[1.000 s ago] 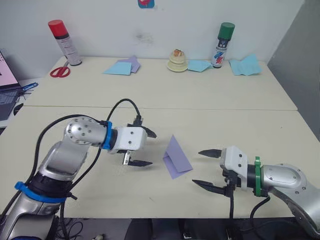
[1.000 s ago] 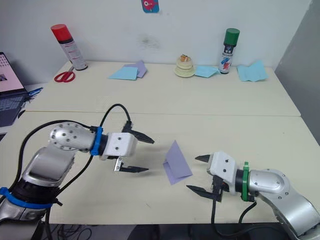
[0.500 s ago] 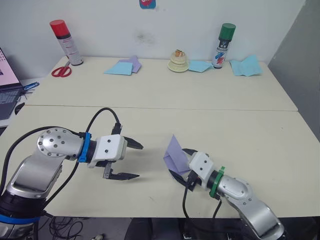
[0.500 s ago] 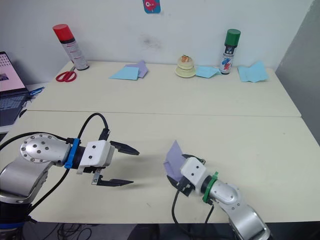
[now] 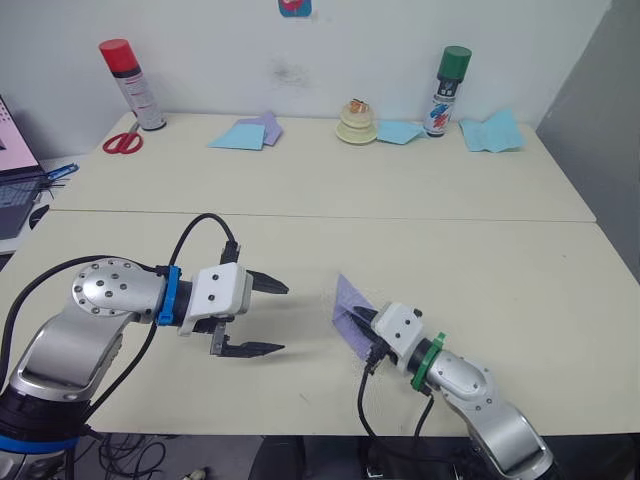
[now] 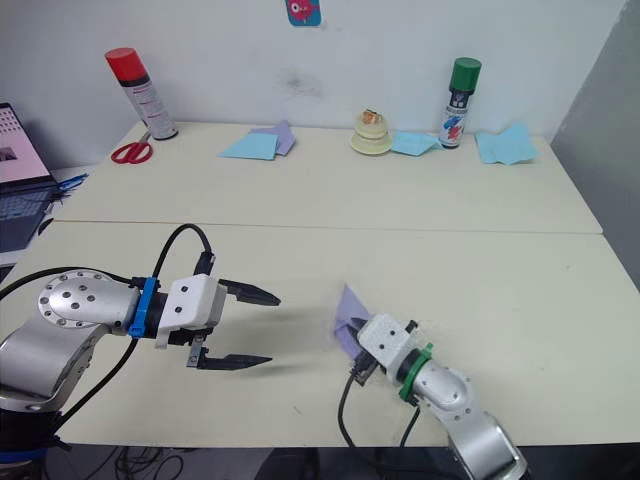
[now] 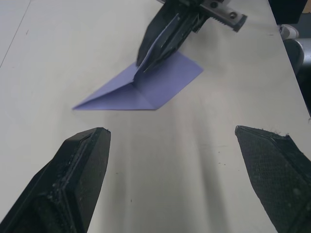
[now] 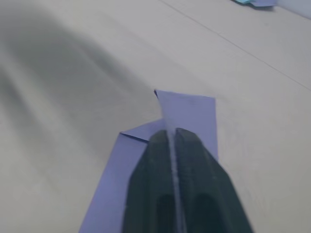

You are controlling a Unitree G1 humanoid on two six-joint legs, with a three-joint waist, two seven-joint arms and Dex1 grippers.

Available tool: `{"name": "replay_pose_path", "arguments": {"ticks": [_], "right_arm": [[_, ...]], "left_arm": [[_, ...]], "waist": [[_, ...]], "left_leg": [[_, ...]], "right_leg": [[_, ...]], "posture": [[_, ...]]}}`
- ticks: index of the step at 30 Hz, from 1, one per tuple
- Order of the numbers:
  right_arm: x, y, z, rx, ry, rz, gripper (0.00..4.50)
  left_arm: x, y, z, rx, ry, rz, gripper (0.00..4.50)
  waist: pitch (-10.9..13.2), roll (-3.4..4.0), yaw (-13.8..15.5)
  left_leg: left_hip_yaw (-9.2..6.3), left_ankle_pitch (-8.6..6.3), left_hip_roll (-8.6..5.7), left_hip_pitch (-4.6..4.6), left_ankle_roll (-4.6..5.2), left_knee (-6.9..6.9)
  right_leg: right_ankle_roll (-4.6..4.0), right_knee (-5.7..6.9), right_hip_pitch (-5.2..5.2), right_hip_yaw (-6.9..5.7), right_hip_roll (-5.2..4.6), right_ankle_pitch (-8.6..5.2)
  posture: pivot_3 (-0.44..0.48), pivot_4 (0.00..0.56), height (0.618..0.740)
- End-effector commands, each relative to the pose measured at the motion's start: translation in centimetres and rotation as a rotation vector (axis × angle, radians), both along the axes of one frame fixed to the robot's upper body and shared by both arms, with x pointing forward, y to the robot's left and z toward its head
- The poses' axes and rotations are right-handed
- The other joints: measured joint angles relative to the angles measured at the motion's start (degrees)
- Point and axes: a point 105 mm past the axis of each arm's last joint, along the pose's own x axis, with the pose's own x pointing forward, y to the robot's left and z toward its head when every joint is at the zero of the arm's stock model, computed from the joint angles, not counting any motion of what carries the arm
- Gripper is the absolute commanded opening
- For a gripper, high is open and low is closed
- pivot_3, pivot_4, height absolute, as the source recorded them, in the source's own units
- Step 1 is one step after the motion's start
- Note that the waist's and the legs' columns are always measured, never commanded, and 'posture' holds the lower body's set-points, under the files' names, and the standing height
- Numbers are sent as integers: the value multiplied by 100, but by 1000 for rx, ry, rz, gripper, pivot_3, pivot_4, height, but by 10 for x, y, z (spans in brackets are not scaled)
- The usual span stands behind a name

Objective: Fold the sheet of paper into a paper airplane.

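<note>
Lower centre of frame: right end effector (image 5: 366,326), apart from the paper airplane (image 5: 350,303) a second ago, now clenches its raised fold on the table (image 5: 480,250); left end effector (image 5: 268,318) waits spread beside it, ready to crease.

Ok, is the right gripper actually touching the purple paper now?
Touching. In the right wrist view the right gripper is shut on an upright fold of the purple paper; the left wrist view shows the same pinch.

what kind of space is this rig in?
Probably a lab or workshop bench, not a home: plain tables against a bare wall, spray cans, scissors, spare folded blue papers and a laptop at the edge.
</note>
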Motion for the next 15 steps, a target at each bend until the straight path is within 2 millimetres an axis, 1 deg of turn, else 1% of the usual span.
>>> {"name": "replay_pose_path", "arguments": {"ticks": [1, 3, 6, 10, 15], "right_arm": [[-1, -3, 24, 10, -58, 158, 44], [-4, -4, 27, -4, -55, 261, 44], [-8, -4, 35, -34, -85, 441, 44], [-7, 1, 37, -117, -162, 630, 44], [2, 7, 35, -160, -187, 731, 44]], "left_arm": [[-2, 3, 9, 1, -38, 13, 4500], [-3, 4, 8, -3, -25, 25, 4500], [-5, 12, 4, -4, 5, 62, 4500], [-10, 24, -7, 36, 24, 88, 4500], [-18, 24, -10, 21, 50, 102, 4500]], "waist": [[0, 0, -5], [0, 0, -13], [0, 0, -14], [1, 2, -26], [1, 1, -4]], "left_leg": [[0, 0, 0, 2, 0, 1], [0, 0, 2, 4, 0, 0], [1, 0, 2, 5, 1, -4], [1, 0, 4, 6, 1, -3], [2, 0, 4, 5, 1, -1]], "right_leg": [[0, 1, 1, -1, 1, 1], [-1, 2, 3, -3, 3, 1], [-4, 2, 5, -9, 6, -1], [-6, 1, 4, -5, 7, -1], [-7, 1, 5, -7, 5, 0]], "posture": [[0, 150, 725], [0, 150, 725], [0, 150, 725], [0, 150, 725], [0, 150, 725]]}}
